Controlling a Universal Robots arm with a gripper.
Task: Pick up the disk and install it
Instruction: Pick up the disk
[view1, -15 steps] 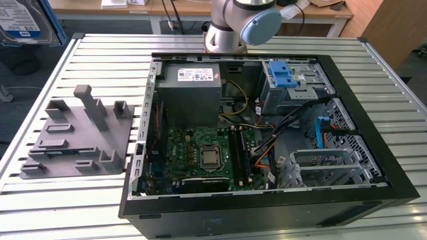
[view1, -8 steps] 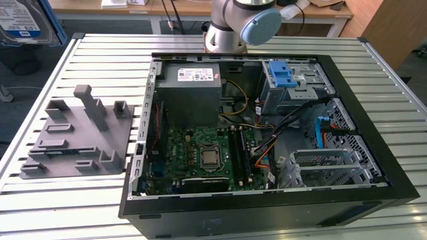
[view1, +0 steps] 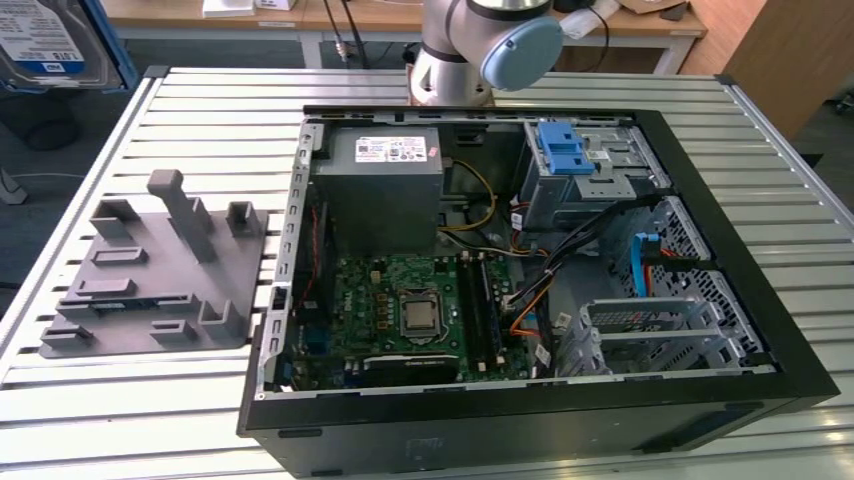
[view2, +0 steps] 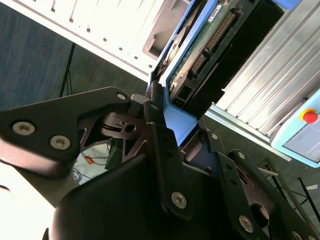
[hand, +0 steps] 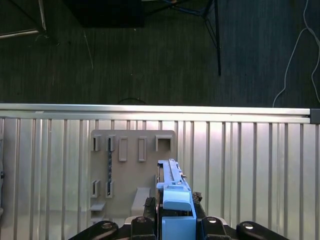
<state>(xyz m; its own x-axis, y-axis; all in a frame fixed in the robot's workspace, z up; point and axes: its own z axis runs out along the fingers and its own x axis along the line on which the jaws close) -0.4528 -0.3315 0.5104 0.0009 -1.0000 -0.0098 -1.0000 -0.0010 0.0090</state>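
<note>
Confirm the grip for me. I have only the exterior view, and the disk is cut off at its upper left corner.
Observer: In the second wrist view the claw is shut on the blue carrier frame of the disk.
Operator: Give me its orientation.
Observer: In the first wrist view the disk stands edge-on in the claw, over the slatted table.
Operator: Report which face points away from my camera.
Observer: The second wrist view shows the green circuit-board side, with a row of connector pins along it.
</note>
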